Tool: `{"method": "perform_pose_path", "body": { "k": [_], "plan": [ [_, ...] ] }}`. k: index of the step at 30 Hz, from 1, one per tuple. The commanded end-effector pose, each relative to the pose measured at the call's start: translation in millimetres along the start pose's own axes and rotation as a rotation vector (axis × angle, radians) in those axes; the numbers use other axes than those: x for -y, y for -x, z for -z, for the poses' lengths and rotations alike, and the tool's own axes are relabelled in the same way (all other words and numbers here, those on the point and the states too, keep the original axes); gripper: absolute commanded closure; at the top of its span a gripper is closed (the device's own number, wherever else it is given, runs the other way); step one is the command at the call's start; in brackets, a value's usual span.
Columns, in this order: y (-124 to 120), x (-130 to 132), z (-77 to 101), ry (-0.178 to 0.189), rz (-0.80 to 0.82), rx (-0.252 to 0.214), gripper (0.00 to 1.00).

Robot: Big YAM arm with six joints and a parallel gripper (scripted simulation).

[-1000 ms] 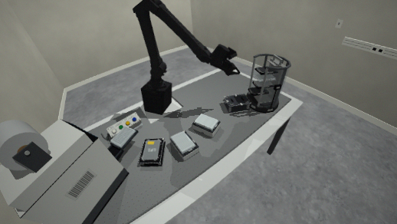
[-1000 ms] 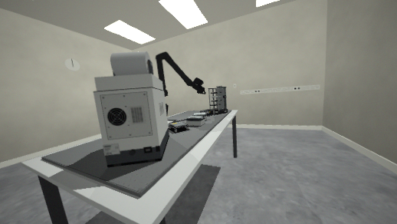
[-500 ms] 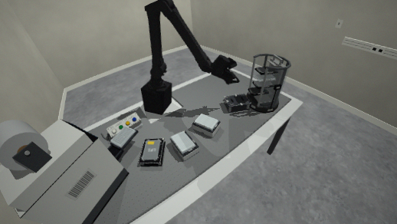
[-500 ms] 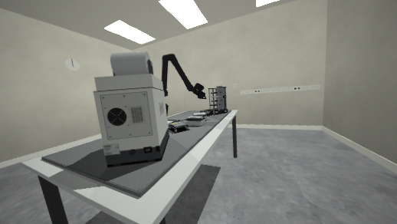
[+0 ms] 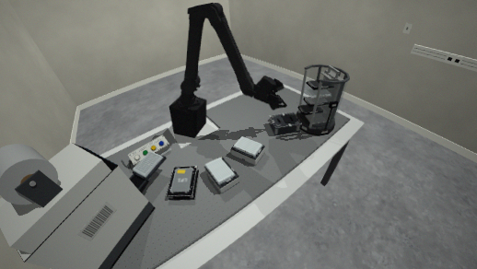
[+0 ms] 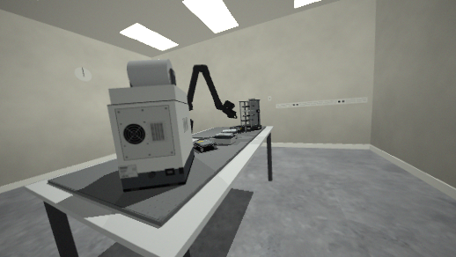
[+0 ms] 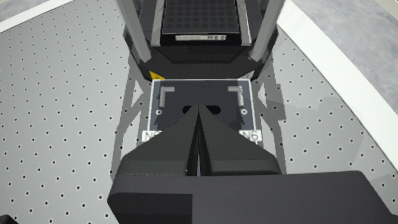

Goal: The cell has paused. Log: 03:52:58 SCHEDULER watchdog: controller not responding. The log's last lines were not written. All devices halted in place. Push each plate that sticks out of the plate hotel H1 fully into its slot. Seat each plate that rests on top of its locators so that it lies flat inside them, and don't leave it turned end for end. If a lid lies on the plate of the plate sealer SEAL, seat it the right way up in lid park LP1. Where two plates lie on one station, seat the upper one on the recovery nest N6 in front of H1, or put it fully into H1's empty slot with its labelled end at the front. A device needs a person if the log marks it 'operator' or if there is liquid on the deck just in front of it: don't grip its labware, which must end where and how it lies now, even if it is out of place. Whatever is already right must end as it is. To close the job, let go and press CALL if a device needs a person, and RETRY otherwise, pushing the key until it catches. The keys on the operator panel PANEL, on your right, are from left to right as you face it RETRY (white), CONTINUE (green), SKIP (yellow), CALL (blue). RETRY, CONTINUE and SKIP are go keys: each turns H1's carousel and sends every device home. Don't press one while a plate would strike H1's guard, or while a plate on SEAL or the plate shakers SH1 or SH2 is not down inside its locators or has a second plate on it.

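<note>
- Here, the jaws are pressed tight together and hold nothing; the gripper [image 7: 198, 107] hangs in the air in front of the plate tower [image 5: 341, 78].
- Straight ahead of the jaws, and lower down, lies the small square nest [image 7: 170, 102] on the surface [image 7: 60, 125]. No plate is on it.
- Just past the nest, at the foot of the tower, sits a dark plate [image 7: 199, 15]. Its labelled end [image 7: 199, 36] faces the jaws.
- The plate's long side runs away from the jaws, into the tower. The closed tips line up with the middle of its front end.
- I think a straight push forward would slide it deeper in, but first the jaws need to go down and forward.
- I cannot tell from here how far that plate sticks out.
- The other plates sit well apart, back near the key panel [image 5: 149, 148] and the big sealer box [image 5: 69, 207].
</note>
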State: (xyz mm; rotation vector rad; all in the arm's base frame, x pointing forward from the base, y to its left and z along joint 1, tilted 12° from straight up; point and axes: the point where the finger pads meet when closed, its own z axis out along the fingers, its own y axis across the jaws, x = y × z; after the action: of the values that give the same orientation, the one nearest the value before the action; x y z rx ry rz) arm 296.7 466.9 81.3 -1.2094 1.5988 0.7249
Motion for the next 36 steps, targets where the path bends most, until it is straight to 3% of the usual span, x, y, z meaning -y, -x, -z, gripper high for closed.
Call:
{"method": "perform_pose_path", "body": {
  "k": [1,4,6,8,19,21,22,28,31,36],
  "plan": [
    [43,14,-1.2,-0.025,0.038,0.097,1.0],
    [30,12,-2.2,-0.02,0.031,0.073,1.0],
    [21,4,-19.0,-0.007,0.029,0.063,1.0],
    [21,4,-19.0,-0.007,0.029,0.063,1.0],
    [0,1,-70.0,-0.003,0.01,0.06,1.0],
    [-1,5,-69.2,-0.009,0.008,0.059,1.0],
    [22,11,-62.5,-0.02,0.016,0.098,1.0],
    [15,9,-61.2,-0.018,0.012,0.084,1.0],
    [-6,1,-73.6,0.001,0.002,0.029,1.0],
    [2,0,-78.7,0.002,0.005,0.036,1.0]
  ]
}}
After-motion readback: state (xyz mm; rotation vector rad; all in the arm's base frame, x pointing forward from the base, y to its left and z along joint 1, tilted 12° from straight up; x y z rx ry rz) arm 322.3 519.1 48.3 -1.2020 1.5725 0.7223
